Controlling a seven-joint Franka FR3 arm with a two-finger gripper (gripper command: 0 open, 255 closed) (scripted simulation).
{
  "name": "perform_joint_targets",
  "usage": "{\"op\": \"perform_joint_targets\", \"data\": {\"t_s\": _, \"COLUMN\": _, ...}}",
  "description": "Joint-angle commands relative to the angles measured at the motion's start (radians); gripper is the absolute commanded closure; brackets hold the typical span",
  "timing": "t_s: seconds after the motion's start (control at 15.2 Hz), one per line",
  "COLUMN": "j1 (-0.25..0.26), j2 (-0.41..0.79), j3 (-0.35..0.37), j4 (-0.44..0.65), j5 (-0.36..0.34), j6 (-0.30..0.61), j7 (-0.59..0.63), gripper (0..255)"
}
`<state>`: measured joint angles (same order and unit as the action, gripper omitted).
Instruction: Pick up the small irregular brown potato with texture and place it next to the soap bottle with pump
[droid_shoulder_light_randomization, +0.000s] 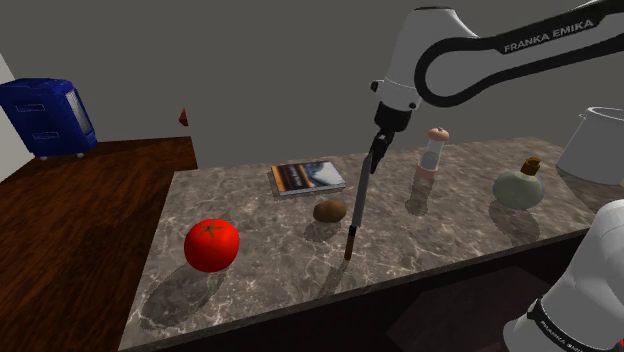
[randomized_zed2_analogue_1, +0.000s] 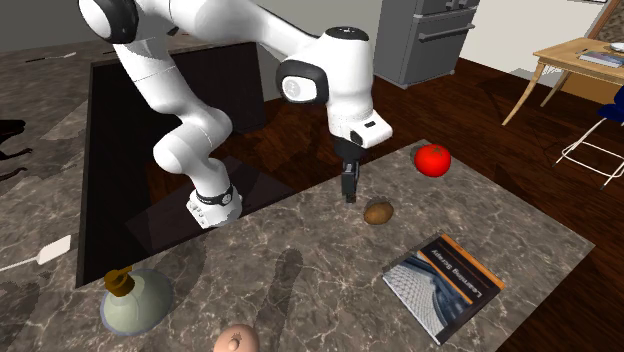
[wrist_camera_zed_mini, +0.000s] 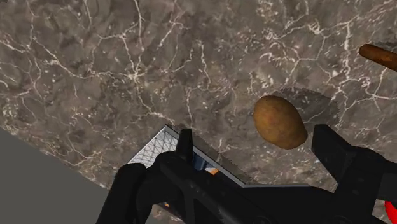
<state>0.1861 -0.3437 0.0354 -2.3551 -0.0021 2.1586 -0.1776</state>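
Note:
The small brown potato (droid_shoulder_light_randomization: 329, 210) (randomized_zed2_analogue_1: 378, 212) (wrist_camera_zed_mini: 280, 121) lies on the dark marbled counter (droid_shoulder_light_randomization: 250, 300), in front of a book. My black gripper (droid_shoulder_light_randomization: 374, 160) (randomized_zed2_analogue_1: 348, 192) (wrist_camera_zed_mini: 253, 132) hangs open above the counter, close beside the potato and not touching it. In the wrist view the potato sits just ahead of the fingertips, nearer one finger (wrist_camera_zed_mini: 331, 146). A slim bottle with a pinkish top (droid_shoulder_light_randomization: 431, 160) (randomized_zed2_analogue_1: 237, 342) stands farther toward the shoulder view's right.
A red tomato (droid_shoulder_light_randomization: 211, 244) (randomized_zed2_analogue_1: 432, 158) sits near the counter's front corner. The book (droid_shoulder_light_randomization: 307, 177) (randomized_zed2_analogue_1: 442, 285) lies flat. A round greenish bottle (droid_shoulder_light_randomization: 518, 185) (randomized_zed2_analogue_1: 135, 302) stands at the shoulder view's right. A thin dark rod (droid_shoulder_light_randomization: 353, 225) lies beside the potato.

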Motion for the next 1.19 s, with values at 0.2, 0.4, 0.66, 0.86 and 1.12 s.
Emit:
{"op": "perform_joint_targets", "data": {"t_s": 0.2, "j1": 0.038, "j2": 0.153, "j3": 0.021, "j4": 0.03, "j5": -0.001, "j6": 0.105, "j7": -0.075, "gripper": 0}}
{"op": "perform_joint_targets", "data": {"t_s": 0.4, "j1": 0.059, "j2": 0.248, "j3": 0.038, "j4": 0.057, "j5": -0.006, "j6": 0.162, "j7": -0.113, "gripper": 0}}
{"op": "perform_joint_targets", "data": {"t_s": 0.66, "j1": 0.08, "j2": 0.355, "j3": 0.058, "j4": 0.093, "j5": -0.018, "j6": 0.22, "j7": -0.153, "gripper": 0}}
{"op": "perform_joint_targets", "data": {"t_s": 0.86, "j1": 0.08, "j2": 0.384, "j3": 0.058, "j4": 0.083, "j5": -0.023, "j6": 0.258, "j7": -0.149, "gripper": 0}}
{"op": "perform_joint_targets", "data": {"t_s": 1.12, "j1": 0.08, "j2": 0.431, "j3": 0.057, "j4": 0.072, "j5": -0.031, "j6": 0.316, "j7": -0.144, "gripper": 0}}
